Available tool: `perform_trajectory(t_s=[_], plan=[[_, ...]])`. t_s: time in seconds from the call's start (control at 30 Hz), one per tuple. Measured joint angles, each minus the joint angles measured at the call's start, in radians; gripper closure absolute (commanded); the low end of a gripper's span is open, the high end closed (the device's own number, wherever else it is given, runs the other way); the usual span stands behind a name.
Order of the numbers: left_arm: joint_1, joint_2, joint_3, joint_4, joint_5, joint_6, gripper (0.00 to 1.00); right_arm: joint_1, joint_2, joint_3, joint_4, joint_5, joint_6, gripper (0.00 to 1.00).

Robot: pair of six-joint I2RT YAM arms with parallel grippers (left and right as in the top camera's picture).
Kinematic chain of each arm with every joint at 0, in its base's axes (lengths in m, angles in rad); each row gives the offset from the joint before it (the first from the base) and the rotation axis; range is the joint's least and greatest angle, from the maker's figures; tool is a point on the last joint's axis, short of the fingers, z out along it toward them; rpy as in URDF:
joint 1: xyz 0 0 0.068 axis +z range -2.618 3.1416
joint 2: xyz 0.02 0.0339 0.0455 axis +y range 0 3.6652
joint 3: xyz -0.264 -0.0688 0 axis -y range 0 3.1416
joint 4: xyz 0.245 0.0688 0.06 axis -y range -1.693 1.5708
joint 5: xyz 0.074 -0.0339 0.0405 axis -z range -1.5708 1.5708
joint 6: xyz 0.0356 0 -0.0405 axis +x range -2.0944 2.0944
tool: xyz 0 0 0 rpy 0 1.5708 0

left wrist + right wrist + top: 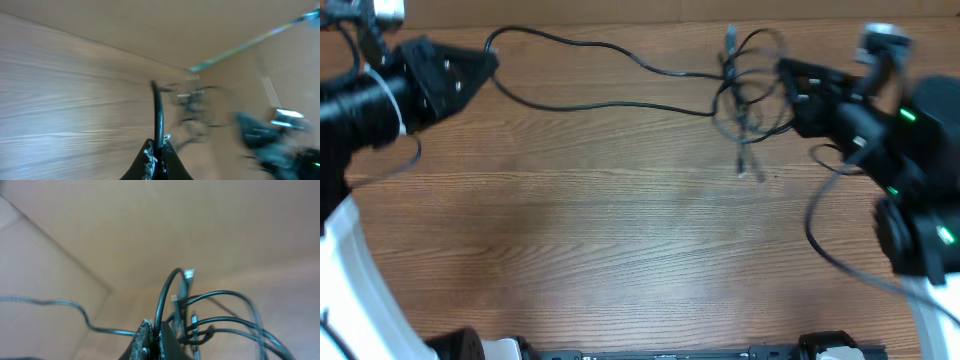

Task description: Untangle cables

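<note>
The left arm comes in at the upper left of the overhead view, high over the surface and pointing right. The right arm leans in from the right edge, pointing left. The surface is flat, matte, brown wood-grain board. Both arms are black and blocky.

The left gripper is pressed together, pinching one strand of the cables. The right gripper is likewise closed on a loop at the tangle's edge.

The cables are thin, black, glossy cords. Two long strands run from the left gripper across to a loose knot of loops just beside the right gripper, with small plug ends sticking out, all slightly blurred.
</note>
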Motion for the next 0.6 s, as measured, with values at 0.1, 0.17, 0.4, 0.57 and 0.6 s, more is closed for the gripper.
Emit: perform_trajectory(t_s=[0.1, 0.17, 0.4, 0.57, 0.6], plan=[[0.0, -0.075, 0.002, -0.047, -0.157, 0.041, 0.96, -0.085, -0.087, 0.014, -0.005, 0.059, -0.077, 0.96], [0.011, -0.113, 0.004, -0.062, -0.238, 0.052, 0.96, -0.168, -0.121, 0.017, -0.017, 0.092, -0.116, 0.96], [0.203, -0.167, 0.006, -0.115, -0.357, 0.069, 0.96, -0.543, -0.055, 0.022, -0.083, 0.072, -0.174, 0.96], [0.277, -0.164, 0.006, -0.139, -0.351, 0.116, 0.96, -0.527, 0.034, 0.021, -0.083, 0.009, -0.197, 0.96], [0.275, -0.163, 0.006, -0.138, -0.341, 0.123, 0.96, -0.52, 0.034, 0.021, -0.083, 0.003, -0.199, 0.96]])
